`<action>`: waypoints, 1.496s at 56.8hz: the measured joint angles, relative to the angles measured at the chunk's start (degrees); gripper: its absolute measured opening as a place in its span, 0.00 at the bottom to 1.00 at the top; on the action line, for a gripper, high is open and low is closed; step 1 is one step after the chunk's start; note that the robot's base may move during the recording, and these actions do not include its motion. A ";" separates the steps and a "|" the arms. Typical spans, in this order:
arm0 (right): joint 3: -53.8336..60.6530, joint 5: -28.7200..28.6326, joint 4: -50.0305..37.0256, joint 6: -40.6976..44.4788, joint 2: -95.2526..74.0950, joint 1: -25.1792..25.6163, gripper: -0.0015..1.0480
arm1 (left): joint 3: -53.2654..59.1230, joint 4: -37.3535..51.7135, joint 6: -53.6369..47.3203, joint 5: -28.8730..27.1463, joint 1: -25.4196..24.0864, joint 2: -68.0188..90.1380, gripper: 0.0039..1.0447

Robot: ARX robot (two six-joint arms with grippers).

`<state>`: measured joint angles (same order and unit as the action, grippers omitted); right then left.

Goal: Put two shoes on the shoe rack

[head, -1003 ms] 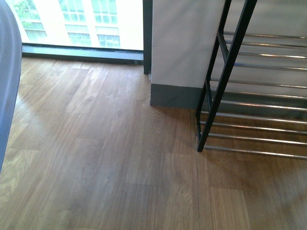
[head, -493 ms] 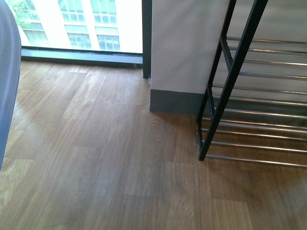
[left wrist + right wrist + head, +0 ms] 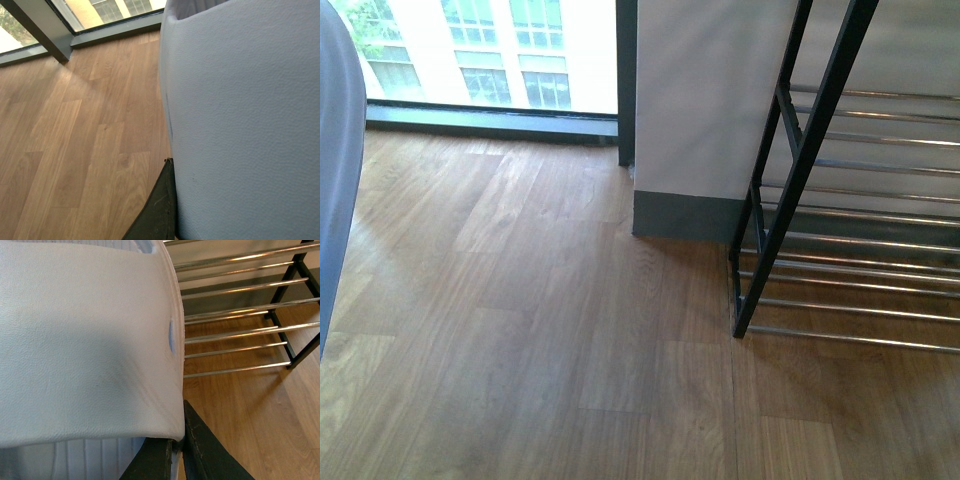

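The shoe rack point(image 3: 840, 200) now stands on the right of the front view, a touch lower in frame than a second ago, while the floor point(image 3: 540, 330) and window point(image 3: 490, 50) have barely shifted. I read that as the body creeping in on the rack, so the placing step is close but not begun; its chrome bars look bare.

Neither shoe is on a tier yet. The left-hand shoe point(image 3: 240, 120) fills the left wrist view as a pale, pebbled surface, which I take for its leather upper. Only one dark finger of the left gripper point(image 3: 162, 205) shows against it, but that pincer is clenched. The right-hand shoe point(image 3: 85, 340) hangs just near of the rack's bars, and the right gripper point(image 3: 175, 445) seems clamped on its edge.

No brand or writing is readable, only a small blue mark point(image 3: 171, 336) on the right-hand shoe.
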<state>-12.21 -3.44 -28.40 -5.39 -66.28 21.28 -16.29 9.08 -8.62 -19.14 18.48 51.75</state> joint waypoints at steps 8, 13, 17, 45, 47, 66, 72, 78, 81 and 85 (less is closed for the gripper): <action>0.00 0.00 0.00 0.00 0.00 0.00 0.01 | 0.00 0.00 0.00 -0.02 0.00 0.00 0.02; 0.00 0.00 0.00 0.00 0.00 0.00 0.01 | 0.02 0.00 0.00 -0.02 0.00 0.00 0.02; 0.00 0.02 0.00 -0.02 0.00 0.00 0.01 | 0.02 0.00 0.00 -0.02 0.00 0.00 0.02; -0.04 0.00 -0.02 -0.02 0.02 0.00 0.01 | 0.07 0.02 0.02 0.00 0.00 0.00 0.02; -0.02 0.00 -0.02 -0.02 0.02 0.00 0.01 | 0.07 0.02 0.00 -0.02 0.00 0.00 0.02; 2.40 -0.02 -22.93 0.11 -5.64 -0.70 0.01 | 0.07 0.02 0.02 -0.02 0.00 0.00 0.02; -4.02 -0.02 -17.35 2.71 -7.02 -1.40 0.01 | 0.07 0.02 0.02 -0.02 0.00 0.00 0.02; -12.81 -0.96 -9.29 7.87 -10.62 -2.38 0.01 | 0.07 0.02 0.00 0.00 0.00 0.00 0.02; -18.38 -1.70 -4.57 10.54 -13.14 -2.86 0.01 | 0.07 0.02 0.02 0.00 0.00 0.00 0.02; -24.76 -2.40 0.39 13.05 -17.07 -3.32 0.01 | 0.07 0.02 0.00 -0.02 0.00 0.00 0.02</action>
<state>-36.97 -5.85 -28.01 7.66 -83.35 17.96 -16.23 9.10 -8.62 -19.16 18.48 51.75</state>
